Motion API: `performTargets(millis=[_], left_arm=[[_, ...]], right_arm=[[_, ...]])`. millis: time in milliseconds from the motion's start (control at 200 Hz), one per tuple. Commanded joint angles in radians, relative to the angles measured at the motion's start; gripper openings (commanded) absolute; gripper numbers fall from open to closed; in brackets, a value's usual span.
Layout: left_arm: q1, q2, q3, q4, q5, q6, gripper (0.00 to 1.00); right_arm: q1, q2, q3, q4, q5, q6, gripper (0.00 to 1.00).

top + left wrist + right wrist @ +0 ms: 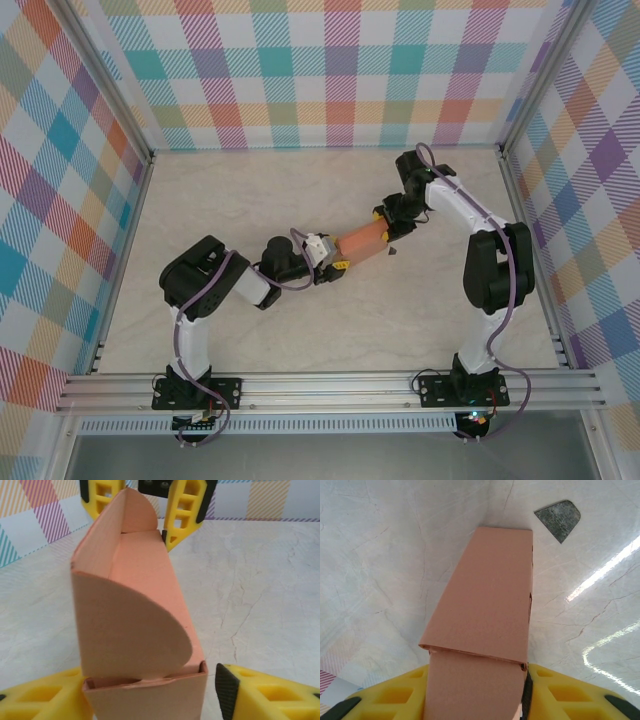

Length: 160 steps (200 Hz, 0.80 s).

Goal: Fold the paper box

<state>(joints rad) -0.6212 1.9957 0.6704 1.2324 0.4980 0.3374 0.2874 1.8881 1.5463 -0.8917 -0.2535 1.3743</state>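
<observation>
Though held endwise, the paper box [362,240] runs near-left to far-right.

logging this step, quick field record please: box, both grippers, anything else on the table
box: salmon card, part folded, one long side open, rounded end flaps loose
right gripper: shut on one end of box
left gripper: open around other end, one pad clear
other: small dark scrap on table near box

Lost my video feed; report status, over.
Right gripper shut on paper box. Left gripper open around its other end. Dark scrap on table, apart from box.
</observation>
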Motion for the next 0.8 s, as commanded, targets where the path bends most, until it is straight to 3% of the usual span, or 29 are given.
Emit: performTargets(millis=[0,305,555,795], left_arm=[[-0.015,0.024,0.009,0.085,-0.014,0.015,0.56],[-0.014,0.020,0.028,0.031,0.047,0.046,0.44],[-0.014,0.017,0.054,-0.017,0.053,0.043,0.43],[-0.014,0.018,0.080,-0.060,0.045,0.043,0.43]], right_arm=[[-0.007,-0.007,-0.029,-0.093,0.046,-0.007,0.42],[-0.011,-0.024,-0.005,-0.074,0.079,-0.088,0.52],[-0.022,-0.098,-0.025,-0.081,0.113,-0.143,0.65],[-0.069,-0.218,-0.096,-0.093,0.116,-0.225,0.70]])
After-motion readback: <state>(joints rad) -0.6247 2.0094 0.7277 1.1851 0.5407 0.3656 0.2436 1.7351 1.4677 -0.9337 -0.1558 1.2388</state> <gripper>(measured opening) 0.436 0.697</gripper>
